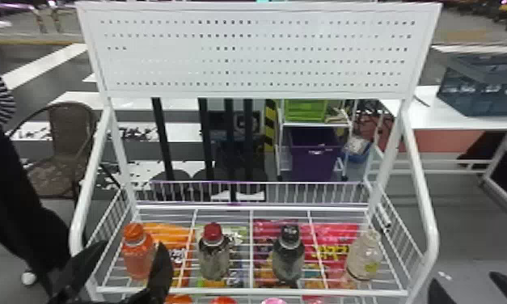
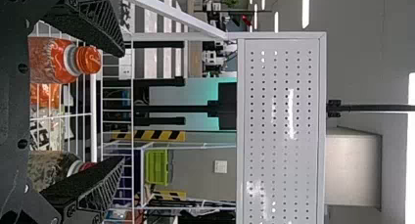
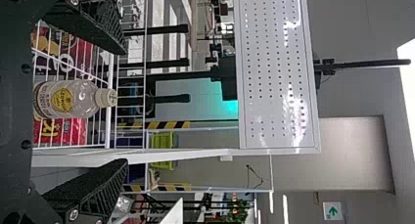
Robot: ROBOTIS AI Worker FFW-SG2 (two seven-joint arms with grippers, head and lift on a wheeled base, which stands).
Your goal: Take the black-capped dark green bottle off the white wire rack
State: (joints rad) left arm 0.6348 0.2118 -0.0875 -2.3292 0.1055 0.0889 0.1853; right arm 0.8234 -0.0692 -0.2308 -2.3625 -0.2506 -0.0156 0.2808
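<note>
The left gripper [image 1: 132, 245] hangs at the front left of the white wire rack [image 1: 248, 207], its two black fingers spread wide with nothing pinched between them. Beyond it the orange bottle [image 1: 137, 256] stands upright, partly covered in the head view by one finger; whether they touch I cannot tell. The right gripper [image 1: 463, 279] is just outside the rack's front right corner, its fingers also spread and empty. Next to the orange bottle on the shelf comes the red-capped bottle [image 1: 214, 258], then the black-capped dark green bottle [image 1: 288, 260], upright on the wires, third from the left and well apart from both grippers. The pale-capped clear bottle [image 1: 363, 258] stands at the right end of the row. Bright snack packets [image 1: 333, 246] lie under the shelf wires, orange at the left and red toward the right. A white board full of small holes [image 1: 256, 52] rises above the back of the rack. Farther off are a purple bin [image 1: 313, 157] with a green crate [image 1: 305, 111] above it, a brown chair [image 1: 68, 133] at the left, and a white table [image 1: 466, 121] at the right.
</note>
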